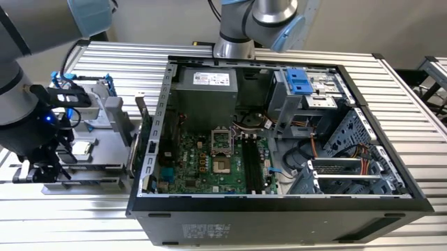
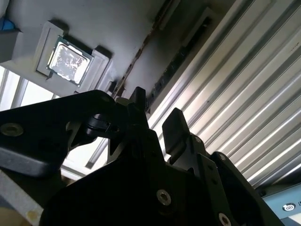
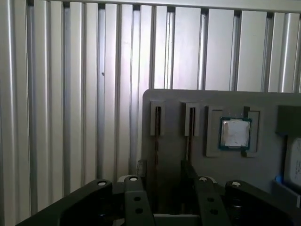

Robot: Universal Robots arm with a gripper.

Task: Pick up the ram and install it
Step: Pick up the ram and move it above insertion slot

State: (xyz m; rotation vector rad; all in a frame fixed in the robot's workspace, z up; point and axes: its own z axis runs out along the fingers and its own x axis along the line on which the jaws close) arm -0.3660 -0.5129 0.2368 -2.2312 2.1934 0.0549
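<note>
The ram [image 3: 157,123] stands on edge in a tray [image 3: 263,101], long axis toward the spread hand [image 3: 162,183].

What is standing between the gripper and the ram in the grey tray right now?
Nothing visible. In the first wrist view the open gripper is at the grey tray, where the ram stands on edge in its slot, with no object between them.
</note>
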